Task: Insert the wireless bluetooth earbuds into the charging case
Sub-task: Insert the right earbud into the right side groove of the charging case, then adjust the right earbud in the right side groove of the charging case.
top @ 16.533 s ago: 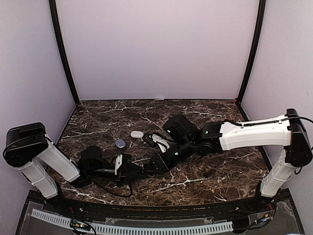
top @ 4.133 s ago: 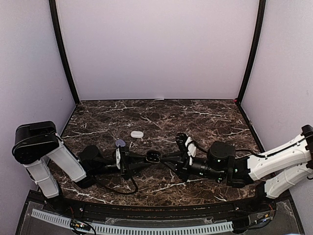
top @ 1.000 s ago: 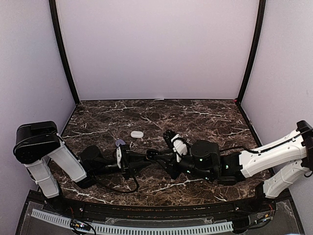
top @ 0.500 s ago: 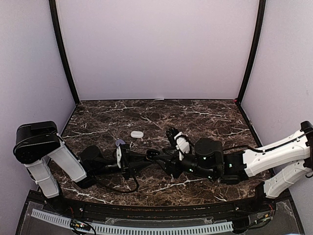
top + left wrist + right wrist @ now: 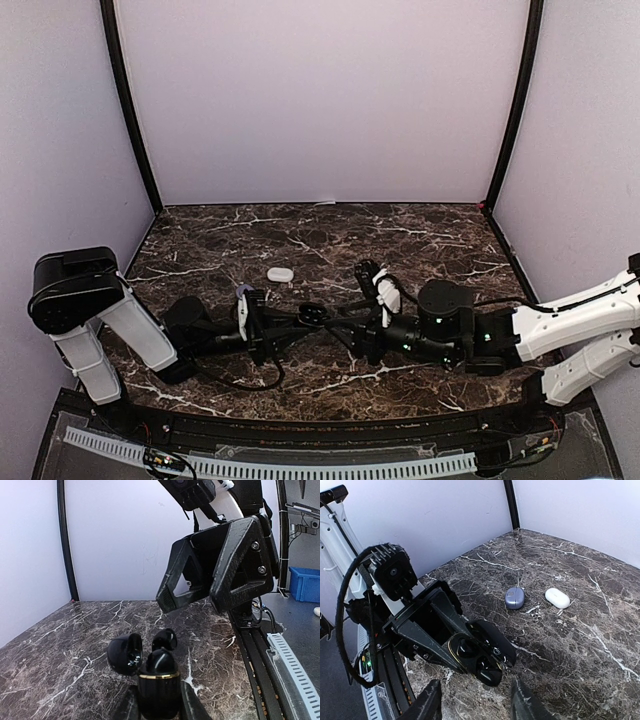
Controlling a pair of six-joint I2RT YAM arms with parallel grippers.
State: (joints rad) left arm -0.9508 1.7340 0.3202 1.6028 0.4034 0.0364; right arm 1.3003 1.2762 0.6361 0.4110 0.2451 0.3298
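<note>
A black charging case (image 5: 158, 692) with a gold rim stands upright in my left gripper (image 5: 160, 702), which is shut on its body. Its lid (image 5: 125, 652) hangs open to the left. Two dark earbuds sit in its wells: one (image 5: 162, 661) bulges above the rim, the other (image 5: 165, 639) sits behind it. From the right wrist view the case (image 5: 472, 652) and both buds show just ahead of my right gripper (image 5: 475, 707). That gripper is open, with nothing between its fingers (image 5: 427, 705). From above, the case (image 5: 315, 314) lies between the left gripper (image 5: 303, 321) and the right gripper (image 5: 350, 335).
A closed purple case (image 5: 515, 598) and a closed white case (image 5: 557, 598) lie on the marble table (image 5: 580, 645) beyond the black case. From above, the white case (image 5: 280, 274) sits behind the left arm, and the purple case (image 5: 243, 291) is partly hidden by that wrist.
My right gripper has opened and drawn back to the right, away from the black case. The left gripper and the case have moved up and a little sideways.
</note>
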